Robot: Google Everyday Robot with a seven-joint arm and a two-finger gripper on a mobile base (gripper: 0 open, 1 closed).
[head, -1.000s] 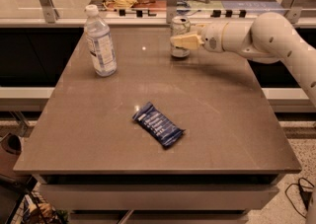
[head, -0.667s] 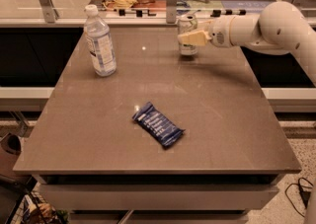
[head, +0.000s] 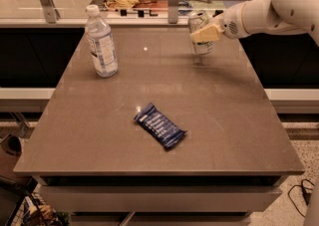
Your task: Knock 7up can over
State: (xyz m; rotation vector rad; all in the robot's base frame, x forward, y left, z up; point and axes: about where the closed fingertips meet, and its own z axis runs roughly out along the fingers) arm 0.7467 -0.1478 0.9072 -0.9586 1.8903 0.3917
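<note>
1. Camera view: the can (head: 201,47) is well to the right of the bottle (head: 101,41), about as far back on the tabletop (head: 224,120). Its long axis is near upright, with the top leaning slightly toward the bottle.
2. The tool (head: 203,34) is at the can's mid-height, and the 1 arm (head: 259,13) reaches in from the side away from the bottle. The can therefore lies on the tool's bottle side.
3. The tool looks clamped on the can: 1 tan finger (head: 205,34) crosses its front and the other is hidden behind. It touches nothing else.
4. I cannot tell whether the can's base rests on the tabletop.
5. A tip toward the bottle would likely land on bare tabletop. The bottle and the snack bar (head: 159,125), which lies further forward, are both well apart from the can.
</note>
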